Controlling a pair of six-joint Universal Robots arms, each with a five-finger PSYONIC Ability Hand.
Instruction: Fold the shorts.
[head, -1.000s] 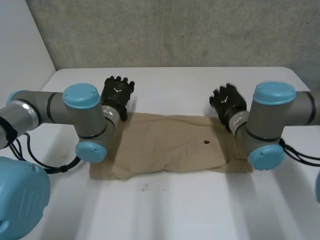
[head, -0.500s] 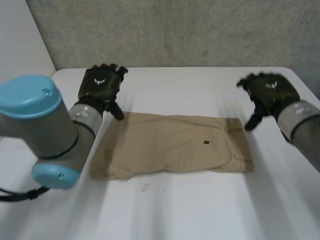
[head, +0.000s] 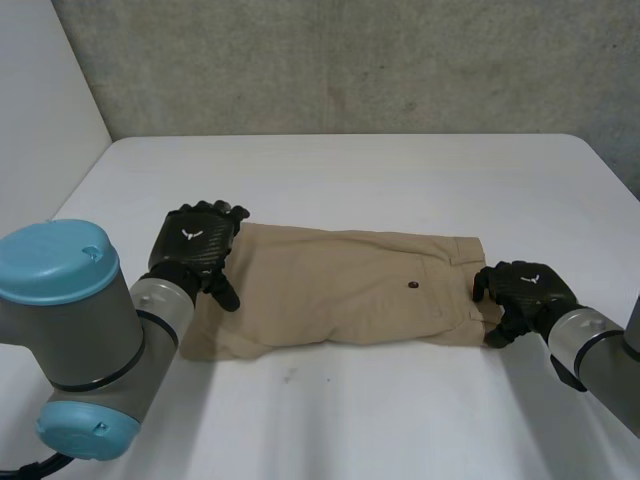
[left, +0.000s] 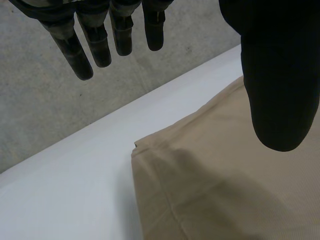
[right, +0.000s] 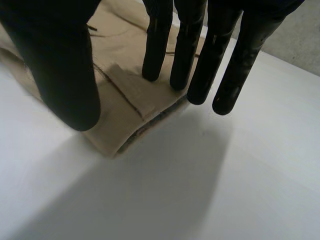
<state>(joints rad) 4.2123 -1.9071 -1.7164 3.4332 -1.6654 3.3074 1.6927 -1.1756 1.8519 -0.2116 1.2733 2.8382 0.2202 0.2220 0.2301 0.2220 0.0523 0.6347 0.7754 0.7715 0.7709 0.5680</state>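
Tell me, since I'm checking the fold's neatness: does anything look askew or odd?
Only slightly. The beige cloth shorts lie flat on the white table, but at the left hand's end the near edge is uneven, an under layer peeking out. Nothing torn or spilled.

light: bright, diffuse | shadows: soft-edged | table (head: 400, 170): evenly lit
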